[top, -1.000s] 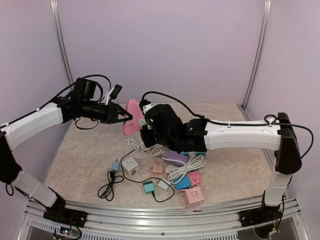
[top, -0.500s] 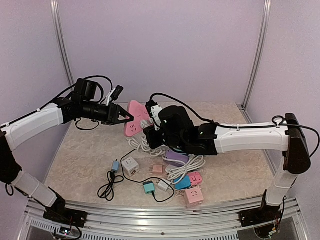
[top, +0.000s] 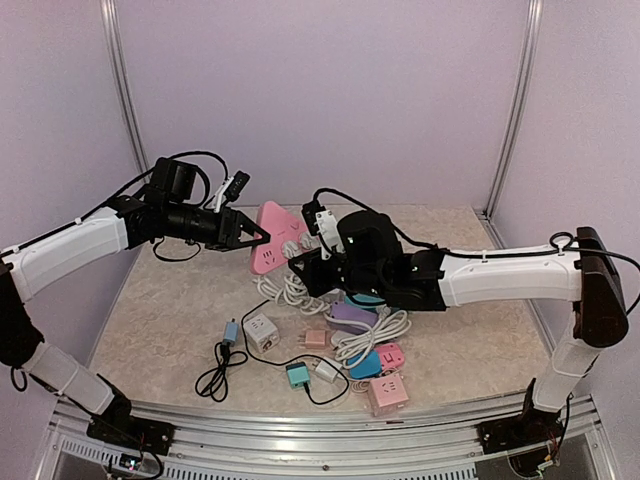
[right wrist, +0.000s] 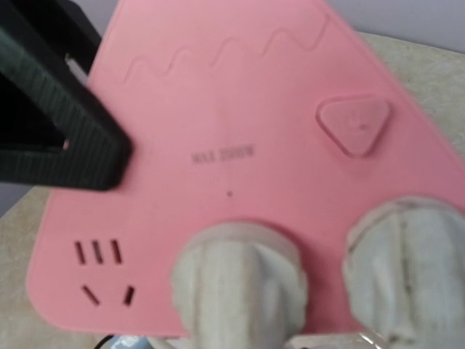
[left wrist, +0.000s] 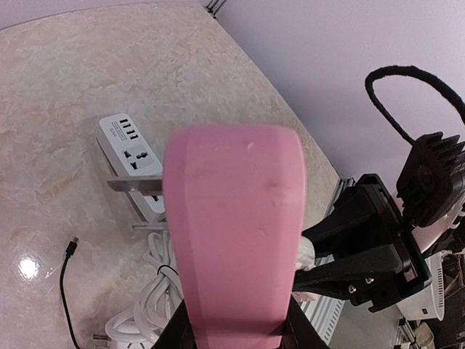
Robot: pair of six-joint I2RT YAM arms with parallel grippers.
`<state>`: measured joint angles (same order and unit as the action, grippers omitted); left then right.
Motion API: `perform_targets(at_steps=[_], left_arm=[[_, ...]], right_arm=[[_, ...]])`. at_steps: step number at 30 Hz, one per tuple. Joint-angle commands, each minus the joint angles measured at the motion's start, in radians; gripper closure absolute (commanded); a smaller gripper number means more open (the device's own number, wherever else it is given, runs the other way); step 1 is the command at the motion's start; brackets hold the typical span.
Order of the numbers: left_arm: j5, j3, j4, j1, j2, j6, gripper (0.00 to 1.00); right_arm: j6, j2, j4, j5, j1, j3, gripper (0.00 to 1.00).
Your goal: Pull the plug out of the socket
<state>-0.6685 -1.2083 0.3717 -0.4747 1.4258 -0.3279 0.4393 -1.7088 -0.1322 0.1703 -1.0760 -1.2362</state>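
A pink triangular socket [top: 272,238] hangs above the table, and my left gripper [top: 256,237] is shut on its left edge. The left wrist view shows the socket [left wrist: 232,218] edge-on between my black fingers. Two white plugs sit in its face, one [right wrist: 240,283] at the bottom middle and another [right wrist: 407,262] to its right. My right gripper [top: 300,254] reaches in from the right. In the left wrist view its black fingers [left wrist: 341,236] close around the white plug [left wrist: 306,254]. The plug's white cable [top: 285,290] hangs down to the table.
A white power strip [left wrist: 134,156] lies on the table behind the socket. Below the arms sit a white cube socket [top: 261,330], a purple strip [top: 350,313], a blue adapter [top: 365,362], a pink cube [top: 388,393], a teal adapter [top: 298,375] and a coiled black cable [top: 220,375].
My right arm has swung its wrist to the right. The socket has shifted slightly right with it. Both plugs still sit in the socket.
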Motion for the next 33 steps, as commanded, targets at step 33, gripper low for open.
perform_targets(at_steps=[33], left_arm=[[-0.013,-0.023,-0.157,0.084,-0.024,-0.055,1.0]], right_arm=[[-0.021,-0.039,0.14,0.114,-0.062,-0.108,1.0]])
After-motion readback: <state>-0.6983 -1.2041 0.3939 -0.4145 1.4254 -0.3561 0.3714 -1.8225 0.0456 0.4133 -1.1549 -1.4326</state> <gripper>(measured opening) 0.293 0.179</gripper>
